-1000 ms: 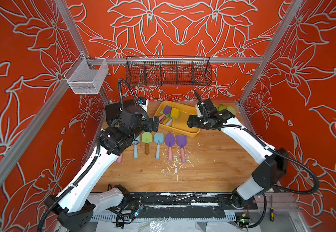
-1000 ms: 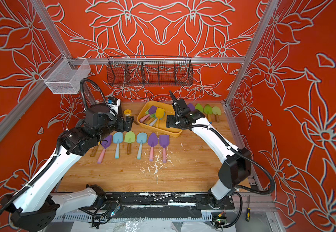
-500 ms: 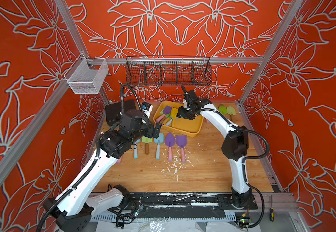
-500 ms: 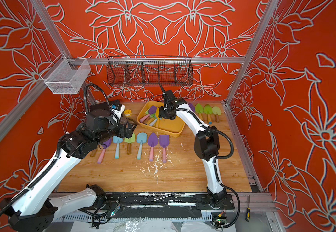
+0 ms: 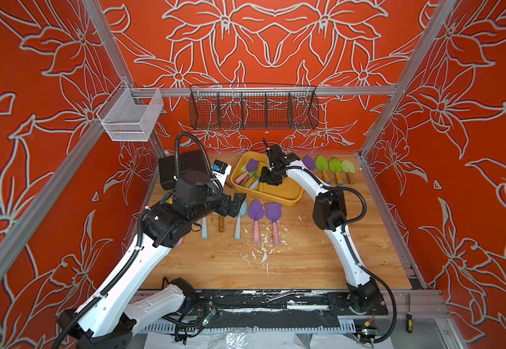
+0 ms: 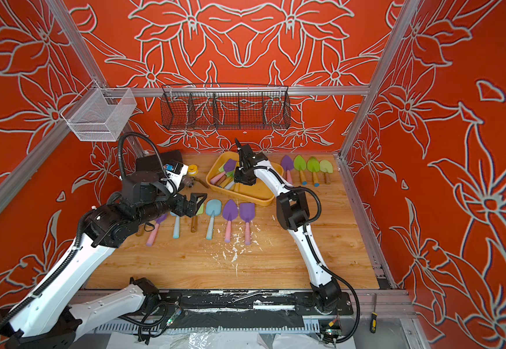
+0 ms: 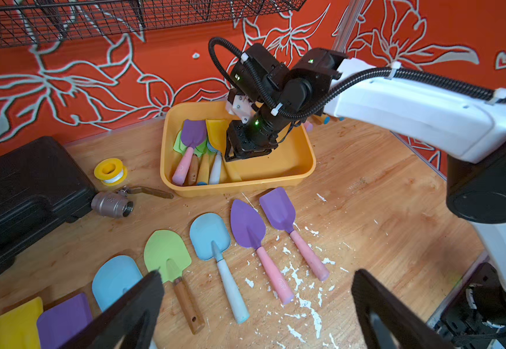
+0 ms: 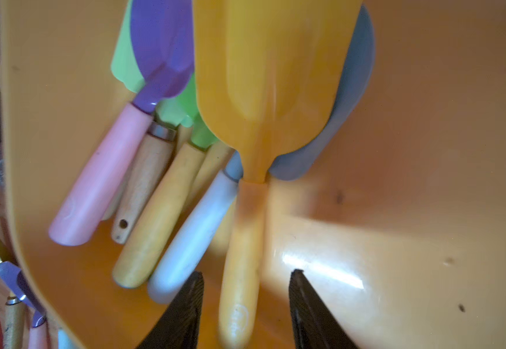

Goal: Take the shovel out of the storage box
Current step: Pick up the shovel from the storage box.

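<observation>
1. Since a second ago the right arm has moved from the box's right side across to the pile of shovels, and its elbow has come inward over the table. The left arm has shifted only slightly.
2. The right tool (image 8: 245,272) points down inside the storage box (image 5: 279,199). Its jaws stand apart, one finger on each side of the yellow shovel's handle. A gap shows on both sides, so it grips nothing.
3. The yellow shovel (image 8: 273,75) lies in the box with its handle towards the near wall. Its blade rests on top of a blue shovel (image 8: 354,90).
4. Just beside it are a purple shovel (image 8: 161,51) with a pink handle, green blades and wooden handles. All are bunched together and touching, in the half of the box nearer the left arm.
5. The left tool (image 7: 256,273) is spread wide and holds nothing. It hovers above the row of shovels (image 7: 247,225) lying on the table (image 5: 321,256) in front of the box.
6. A black case (image 7: 19,187) sits on the table well apart from the box, on the left arm's side.
</observation>
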